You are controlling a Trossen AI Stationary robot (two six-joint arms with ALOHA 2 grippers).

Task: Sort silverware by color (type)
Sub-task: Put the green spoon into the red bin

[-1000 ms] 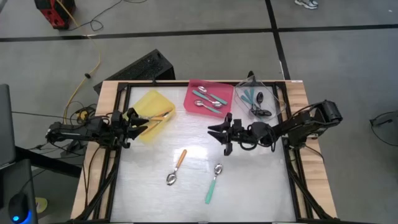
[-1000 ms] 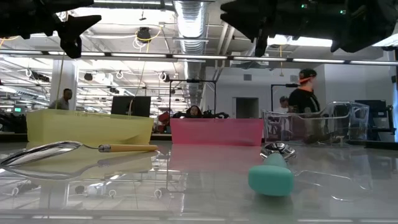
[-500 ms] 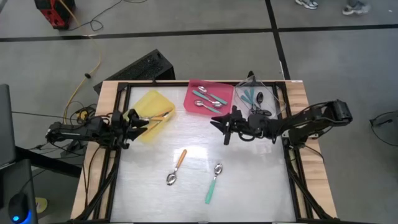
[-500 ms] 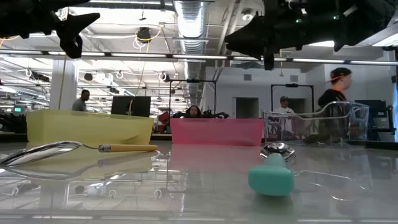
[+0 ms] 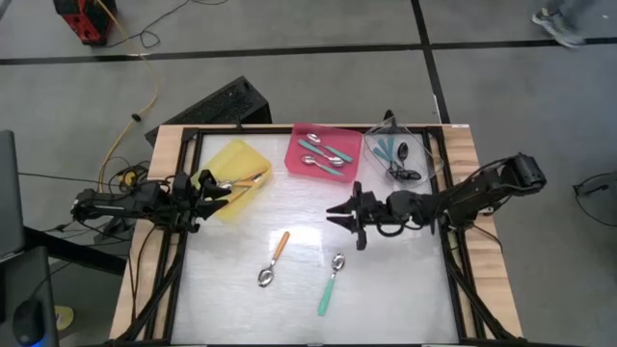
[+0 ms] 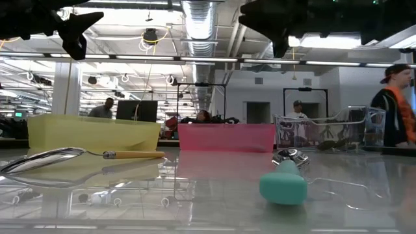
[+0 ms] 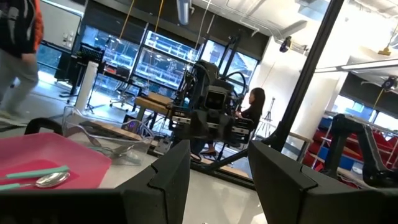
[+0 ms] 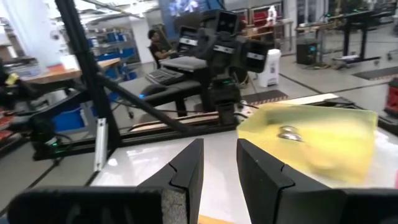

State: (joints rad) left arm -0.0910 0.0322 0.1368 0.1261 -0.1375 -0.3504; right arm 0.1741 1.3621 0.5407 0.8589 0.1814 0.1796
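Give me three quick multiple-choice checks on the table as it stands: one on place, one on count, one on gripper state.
1. Where does the yellow plastic tray sit?
A. At the table's front edge
B. Left of the pink plastic tray
C. Right of the clear plastic tray

2. How many spoons lie loose on the white tabletop?
A. Two
B. Four
C. None

3. How is the right gripper?
A. Shut on a spoon
B. Resting inside the pink tray
C. Open, holding nothing

Answers:
1 B, the high view shows yellow, pink, clear from left to right.
2 A, only the orange-handled spoon and the teal-handled spoon lie outside the trays.
3 C, its wrist view shows a bare gap between its fingers.
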